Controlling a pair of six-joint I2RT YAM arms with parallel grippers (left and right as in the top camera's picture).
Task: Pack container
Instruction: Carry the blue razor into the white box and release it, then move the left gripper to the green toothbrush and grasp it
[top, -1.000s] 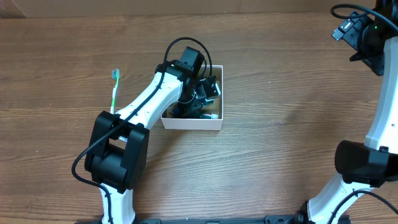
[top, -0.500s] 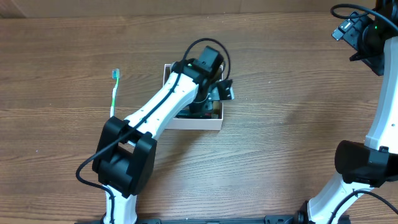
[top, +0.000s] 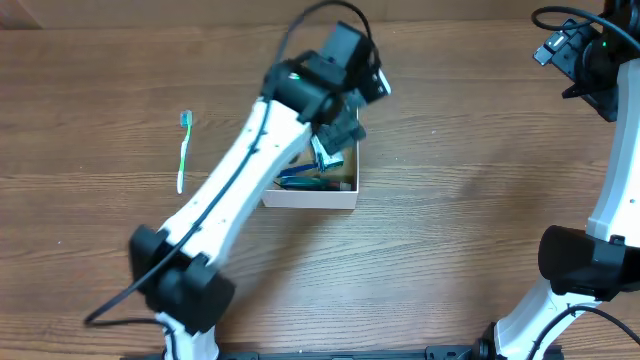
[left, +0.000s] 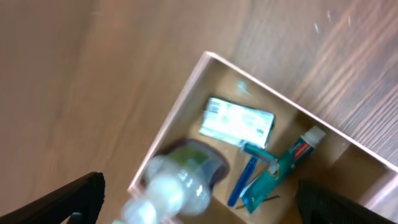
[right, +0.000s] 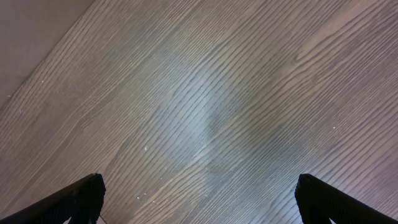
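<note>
The container (top: 310, 197) is a shallow white-walled box at mid-table, and my left arm reaches over it. My left gripper (top: 348, 115) hangs above its far side, blurred. In the left wrist view the container (left: 176, 113) holds a green-and-white packet (left: 236, 121), a blue razor (left: 249, 175) and a teal toothpaste tube (left: 283, 168). A clear bottle (left: 174, 186) shows blurred at the box's far left corner, below my open left gripper (left: 202, 202) and touching neither finger. My right gripper (right: 202, 199) stands open over bare wood.
A green-and-white toothbrush (top: 183, 150) lies on the table left of the container. The right arm (top: 600, 200) stands along the right edge, its wrist (top: 565, 48) at the far right corner. The table is brown wood.
My left gripper went from shut to open and rose from inside the container toward the far right. The right arm has not moved.
</note>
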